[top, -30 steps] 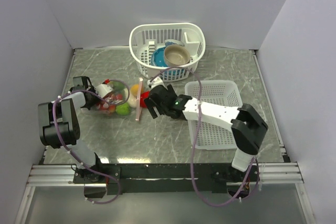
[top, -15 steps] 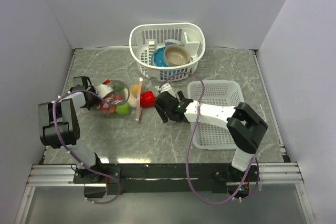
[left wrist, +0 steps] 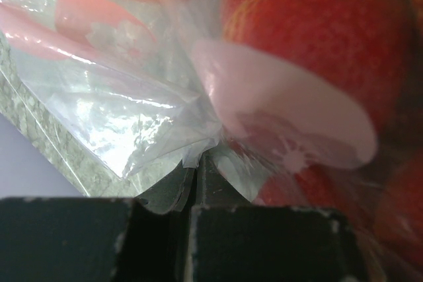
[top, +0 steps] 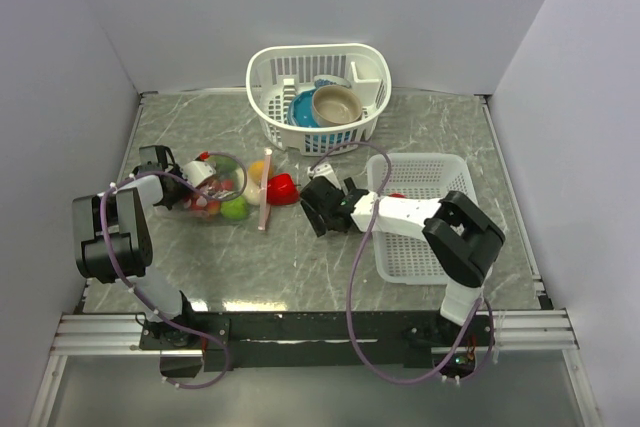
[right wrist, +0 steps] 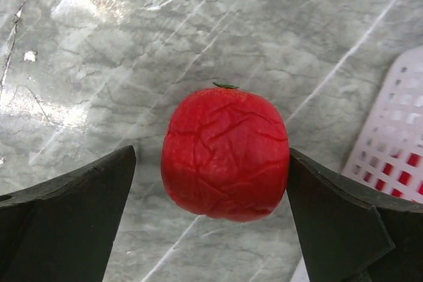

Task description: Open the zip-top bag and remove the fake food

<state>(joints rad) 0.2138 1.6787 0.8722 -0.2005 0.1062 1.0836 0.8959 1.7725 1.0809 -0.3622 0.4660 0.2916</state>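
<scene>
The tabletop holds the bag of toy food near its left edge. The left hand pinches the bag's edge. The right hand is spread wide in the middle. A red fruit lies just outside the bag.

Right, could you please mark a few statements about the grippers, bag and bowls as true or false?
1. The left gripper is pinching the clear floppy plastic zip-top bag. True.
2. A glossy red plastic food piece lies on the grey marble table, outside the bag. True.
3. The tan round bowl sits on the table. False: it sits in the rounded white plastic basket, with the blue bowl.
4. The right gripper is shut on the bag. False: its fingers are spread, the red piece showing between them.
</scene>
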